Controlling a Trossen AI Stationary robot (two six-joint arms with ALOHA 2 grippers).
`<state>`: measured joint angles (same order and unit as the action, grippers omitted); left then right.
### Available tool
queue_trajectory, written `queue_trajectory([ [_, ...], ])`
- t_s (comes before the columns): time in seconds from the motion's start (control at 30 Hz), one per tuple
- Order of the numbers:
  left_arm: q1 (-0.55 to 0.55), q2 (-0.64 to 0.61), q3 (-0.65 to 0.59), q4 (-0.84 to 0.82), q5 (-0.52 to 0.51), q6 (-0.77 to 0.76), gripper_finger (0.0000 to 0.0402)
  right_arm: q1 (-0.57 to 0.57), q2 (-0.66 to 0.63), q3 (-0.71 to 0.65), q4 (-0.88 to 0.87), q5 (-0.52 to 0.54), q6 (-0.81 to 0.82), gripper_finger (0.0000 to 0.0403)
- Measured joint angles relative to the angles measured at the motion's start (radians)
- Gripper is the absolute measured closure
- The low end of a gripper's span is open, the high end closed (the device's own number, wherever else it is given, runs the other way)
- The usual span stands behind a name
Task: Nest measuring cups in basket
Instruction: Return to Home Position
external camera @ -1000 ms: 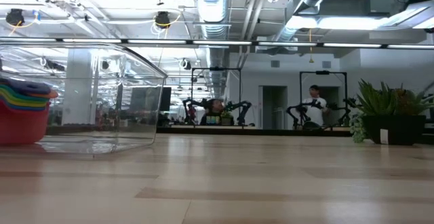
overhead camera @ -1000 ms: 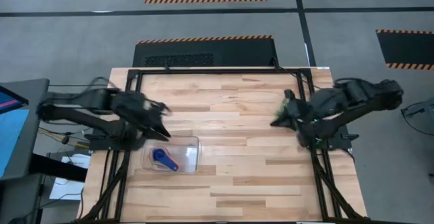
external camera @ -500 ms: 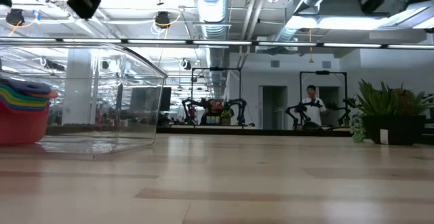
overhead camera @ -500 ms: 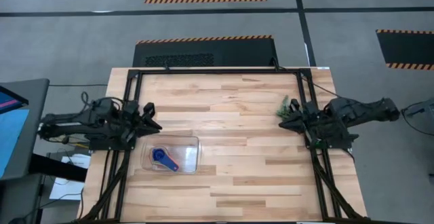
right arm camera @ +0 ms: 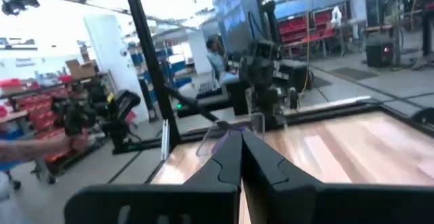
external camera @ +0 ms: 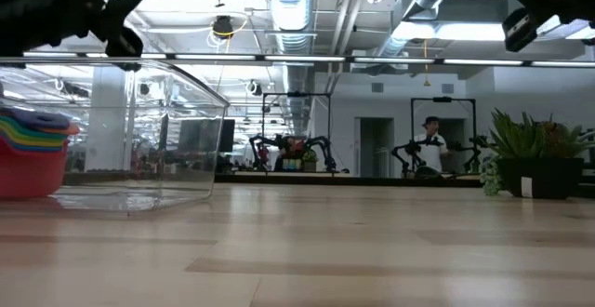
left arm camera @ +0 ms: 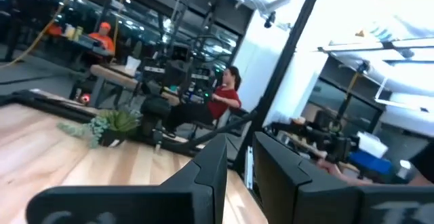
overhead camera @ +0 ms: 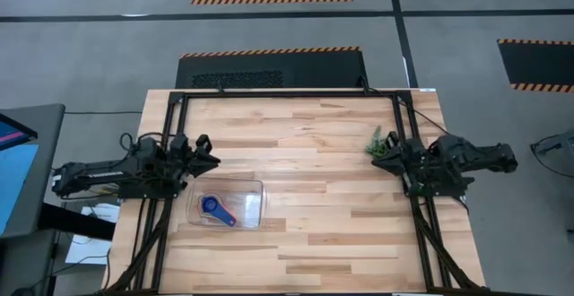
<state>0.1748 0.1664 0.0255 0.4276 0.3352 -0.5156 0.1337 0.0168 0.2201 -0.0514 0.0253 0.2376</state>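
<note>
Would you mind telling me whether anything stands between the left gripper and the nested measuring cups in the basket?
Nothing visible does. The left gripper hangs apart from the basket, off its far left corner; only open air and the basket's clear wall lie between it and the measuring cups.

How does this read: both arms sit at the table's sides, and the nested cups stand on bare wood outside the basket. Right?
Not quite. The high view shows the measuring cups inside the basket, not outside it. The left gripper and right gripper are indeed at the sides of the table.
</note>
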Motion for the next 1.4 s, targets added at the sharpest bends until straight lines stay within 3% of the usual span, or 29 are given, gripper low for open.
queue_trajectory([
  [0.13, 0.028, -0.011, -0.014, 0.024, 0.001, 0.001, 0.0342, -0.025, -0.014, -0.035, -0.01, -0.001, -0.008, 0.0377],
  [0.43, 0.052, -0.018, -0.015, 0.01, 0.021, -0.002, 0.0342, -0.037, -0.014, -0.212, 0.256, -0.003, 0.006, 0.0377],
  [0.67, 0.052, -0.019, -0.016, -0.053, -0.021, 0.008, 0.0342, -0.053, -0.014, -0.211, 0.236, 0.005, -0.032, 0.0377],
  [0.9, 0.052, -0.017, -0.017, -0.25, 0.099, 0.037, 0.0342, -0.053, -0.013, -0.212, 0.078, -0.001, 0.03, 0.0377],
  [1.13, 0.052, -0.018, -0.016, -0.349, 0.258, 0.167, 0.0342, -0.047, -0.002, -0.212, 0.072, -0.004, 0.001, 0.0377],
  [1.3, 0.051, -0.012, 0.003, -0.414, 0.474, 0.22, 0.0342, -0.047, -0.003, -0.212, 0.071, -0.003, 0.0, 0.0377],
  [1.4, 0.052, -0.012, 0.003, -0.416, 0.501, 0.249, 0.0342, -0.047, -0.003, -0.212, 0.07, -0.002, 0.0, 0.0377],
])
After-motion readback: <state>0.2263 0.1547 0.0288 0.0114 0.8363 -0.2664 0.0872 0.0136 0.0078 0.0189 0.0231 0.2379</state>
